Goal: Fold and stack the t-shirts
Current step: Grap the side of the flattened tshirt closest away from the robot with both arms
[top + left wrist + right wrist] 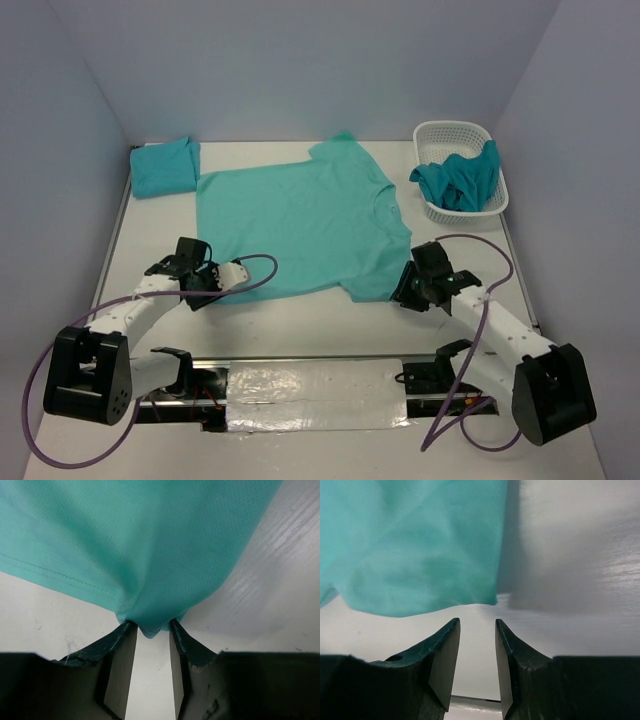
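Note:
A turquoise t-shirt (300,215) lies spread flat on the table, neck to the right. My left gripper (212,284) is at its near left corner. In the left wrist view that corner (150,580) bunches down between the fingertips of the left gripper (151,625) and touches both, but the jaws still stand apart. My right gripper (406,290) is at the near sleeve. The right wrist view shows it (476,622) open with only bare table between its fingers; the sleeve's edge (420,555) lies just beyond the tips. A folded t-shirt (165,167) rests at the back left.
A white lattice basket (455,128) stands at the back right with a darker teal shirt (460,180) hanging over its rim. Grey walls close in the table on the left, right and back. A taped strip (310,385) runs along the near edge between the arm bases.

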`<action>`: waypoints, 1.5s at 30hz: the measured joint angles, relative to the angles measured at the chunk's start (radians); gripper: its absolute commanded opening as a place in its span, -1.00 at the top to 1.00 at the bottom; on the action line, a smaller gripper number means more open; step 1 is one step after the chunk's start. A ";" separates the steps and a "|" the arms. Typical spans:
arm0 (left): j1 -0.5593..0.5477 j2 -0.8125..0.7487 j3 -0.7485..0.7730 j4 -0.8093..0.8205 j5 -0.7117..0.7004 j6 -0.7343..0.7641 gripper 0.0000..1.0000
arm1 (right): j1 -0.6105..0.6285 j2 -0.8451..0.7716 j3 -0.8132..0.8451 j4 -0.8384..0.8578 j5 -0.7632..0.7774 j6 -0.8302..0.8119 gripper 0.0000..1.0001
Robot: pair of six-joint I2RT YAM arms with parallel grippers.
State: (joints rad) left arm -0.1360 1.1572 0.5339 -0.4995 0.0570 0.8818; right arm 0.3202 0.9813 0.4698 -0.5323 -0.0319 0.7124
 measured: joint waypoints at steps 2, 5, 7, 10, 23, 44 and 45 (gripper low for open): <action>-0.001 0.000 0.000 0.005 0.000 -0.003 0.08 | 0.000 0.043 0.000 0.003 0.000 0.000 0.14; -0.003 0.001 0.000 0.007 0.000 -0.011 0.08 | -0.002 0.130 0.007 0.019 -0.007 0.000 0.14; -0.005 0.001 0.000 0.008 0.000 -0.018 0.08 | -0.002 0.162 0.020 0.039 -0.009 0.000 0.11; -0.006 0.001 0.000 0.009 0.000 -0.022 0.06 | -0.002 0.207 0.048 0.067 -0.014 -0.001 0.00; -0.007 0.001 0.014 -0.006 0.014 -0.051 0.05 | -0.002 0.311 0.080 0.183 -0.039 -0.005 0.88; -0.063 0.092 0.071 -0.188 0.050 0.155 -0.16 | -0.003 0.219 0.080 0.092 -0.006 -0.086 1.00; -0.063 0.097 0.075 -0.164 0.027 0.150 -0.15 | -0.003 0.219 0.080 0.090 -0.006 -0.087 1.00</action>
State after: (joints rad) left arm -0.1993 1.2545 0.6086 -0.6636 0.0841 1.0317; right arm 0.3172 1.1999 0.5495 -0.4419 -0.0376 0.6254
